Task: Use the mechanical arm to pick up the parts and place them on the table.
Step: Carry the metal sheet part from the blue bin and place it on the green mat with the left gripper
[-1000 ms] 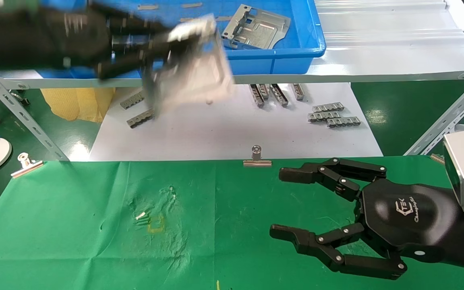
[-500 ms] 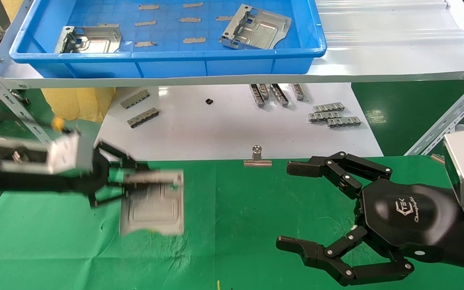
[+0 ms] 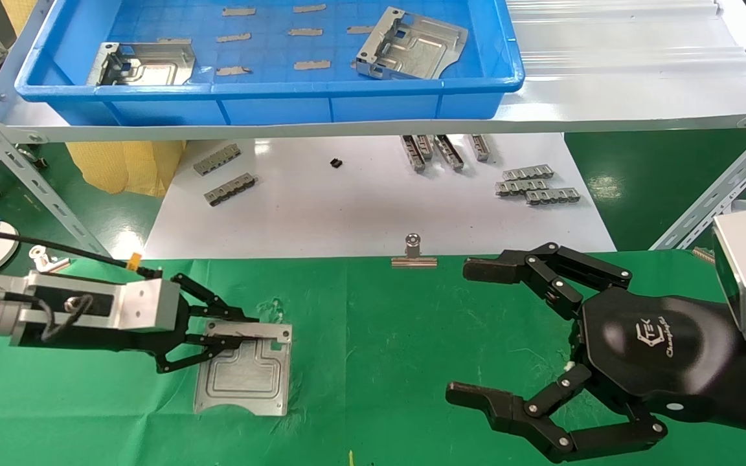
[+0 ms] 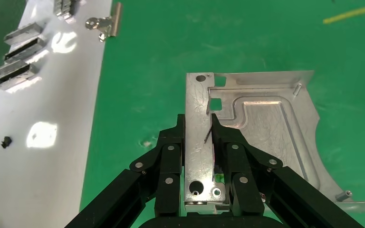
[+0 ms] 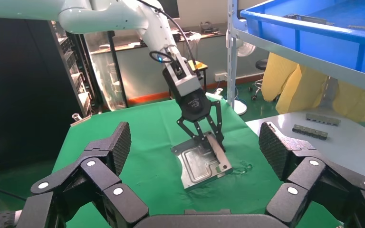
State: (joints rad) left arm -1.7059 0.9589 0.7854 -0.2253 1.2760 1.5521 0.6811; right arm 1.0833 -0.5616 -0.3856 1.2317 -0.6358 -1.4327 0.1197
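A silvery stamped part (image 3: 243, 375) lies low on the green table (image 3: 379, 336), left of centre. My left gripper (image 3: 234, 330) reaches in from the left and is shut on its bent-up edge. In the left wrist view the two black fingers of the left gripper (image 4: 198, 122) press either side of that edge of the part (image 4: 266, 128). My right gripper (image 3: 470, 331) hovers open over the right of the cloth, holding nothing. Its wrist view looks between the open right gripper (image 5: 195, 145) at the part (image 5: 197, 166). Two more parts (image 3: 143, 63) (image 3: 412, 45) lie in the blue tray (image 3: 269, 87).
The tray stands on a shelf with slanted metal braces (image 3: 716, 200) (image 3: 23, 175). Below it a white sheet (image 3: 373, 213) carries grey ribbed strips (image 3: 535, 184) (image 3: 224, 175). Binder clips (image 3: 414, 254) (image 3: 43, 262) hold the cloth's far edge.
My left gripper has swung down from the blue tray with the part and brought it to the green cloth. The right gripper has barely shifted.
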